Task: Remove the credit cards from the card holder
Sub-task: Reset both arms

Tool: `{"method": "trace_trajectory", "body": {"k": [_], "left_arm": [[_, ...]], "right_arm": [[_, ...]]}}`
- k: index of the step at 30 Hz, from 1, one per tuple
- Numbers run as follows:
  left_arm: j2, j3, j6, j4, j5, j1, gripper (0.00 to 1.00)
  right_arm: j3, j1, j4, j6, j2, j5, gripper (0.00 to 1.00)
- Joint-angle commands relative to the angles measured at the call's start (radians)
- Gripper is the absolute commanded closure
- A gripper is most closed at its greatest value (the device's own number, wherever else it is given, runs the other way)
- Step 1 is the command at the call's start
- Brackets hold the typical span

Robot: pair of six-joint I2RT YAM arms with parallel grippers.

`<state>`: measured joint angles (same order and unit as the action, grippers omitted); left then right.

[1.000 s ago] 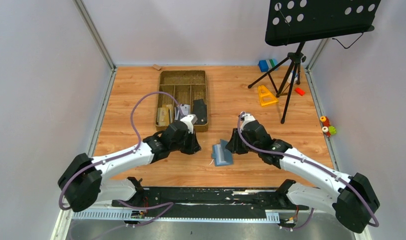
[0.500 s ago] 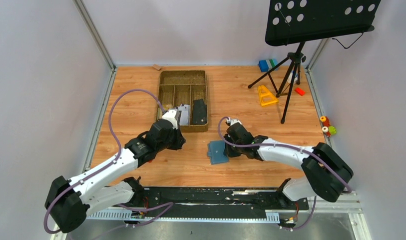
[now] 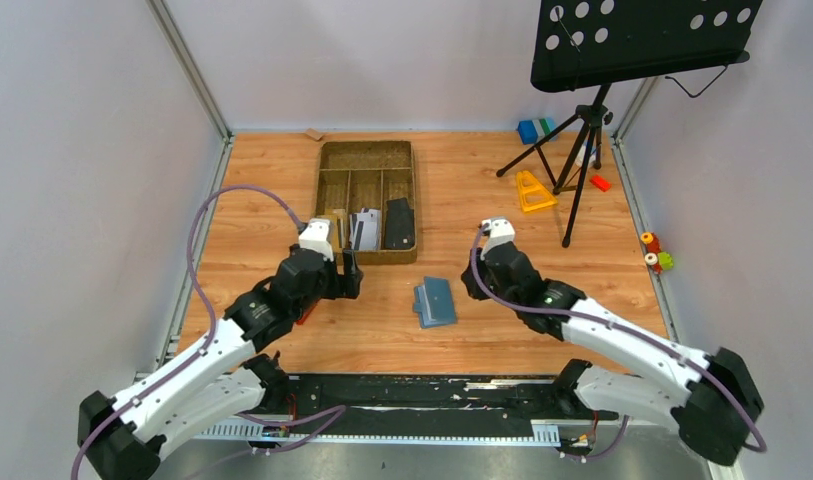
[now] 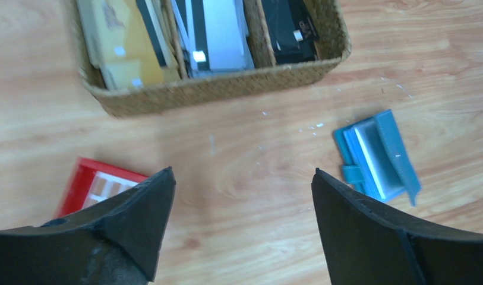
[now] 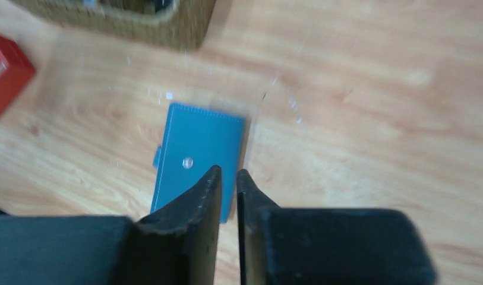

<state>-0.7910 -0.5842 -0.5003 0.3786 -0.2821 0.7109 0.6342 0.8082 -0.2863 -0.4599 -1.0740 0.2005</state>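
Observation:
The slate-blue card holder lies folded on the wood between the arms. It shows its snap side in the right wrist view and a paler inner edge in the left wrist view. Credit cards lie in the brown woven tray: a tan one in the left compartment, white and grey ones in the middle. My left gripper hangs wide open and empty over bare wood, near the tray's front wall. My right gripper hovers just right of the card holder, jaws barely parted, nothing between them.
A red block with a white grid lies by the left finger. A dark object fills the tray's right compartment. A music stand's tripod, a yellow triangle and a blue-green block stand at the back right.
My left gripper opened wide and drew back from the card holder to the left. My right gripper backed off to the right of the card holder and is barely parted. The card holder now lies folded.

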Motion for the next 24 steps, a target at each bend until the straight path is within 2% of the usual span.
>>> {"method": "trace_trajectory", "body": {"k": [1, 2, 5, 6, 8, 10, 13, 15, 19, 22, 24], "left_arm": [[0.110, 0.035, 0.060, -0.084, -0.149, -0.007, 0.00], [0.136, 0.050, 0.074, -0.110, -0.169, -0.007, 0.00], [0.213, 0.123, 0.175, -0.234, -0.216, -0.007, 0.00], [0.234, 0.154, 0.234, -0.288, -0.214, -0.007, 0.00], [0.271, 0.224, 0.376, -0.409, -0.194, -0.006, 0.00], [0.296, 0.285, 0.453, -0.506, -0.259, -0.007, 0.00], [0.291, 0.334, 0.540, -0.608, -0.363, -0.035, 0.00], [0.260, 0.355, 0.560, -0.665, -0.384, -0.100, 0.00], [0.137, 0.414, 0.518, -0.821, -0.298, -0.310, 0.00], [-0.001, 0.443, 0.551, -0.970, -0.312, -0.353, 0.00], [-0.155, 0.451, 0.567, -1.084, -0.320, -0.366, 0.00]], "right_arm": [[-0.051, -0.011, 0.078, 0.117, 0.150, 0.226, 0.61], [-0.056, -0.012, 0.089, 0.132, 0.170, 0.276, 0.39], [-0.089, -0.012, 0.195, 0.126, 0.224, 0.489, 0.05], [-0.099, -0.012, 0.226, 0.144, 0.249, 0.524, 0.01], [-0.119, -0.014, 0.297, 0.207, 0.307, 0.578, 0.00], [-0.150, -0.034, 0.397, 0.298, 0.337, 0.589, 0.00], [-0.180, -0.161, 0.445, 0.364, 0.343, 0.452, 0.00], [-0.242, -0.278, 0.528, 0.363, 0.354, 0.391, 0.01], [-0.284, -0.473, 0.578, 0.376, 0.336, 0.278, 0.02], [-0.315, -0.557, 0.614, 0.465, 0.308, 0.153, 0.01], [-0.365, -0.586, 0.701, 0.518, 0.298, 0.170, 0.01]]}}
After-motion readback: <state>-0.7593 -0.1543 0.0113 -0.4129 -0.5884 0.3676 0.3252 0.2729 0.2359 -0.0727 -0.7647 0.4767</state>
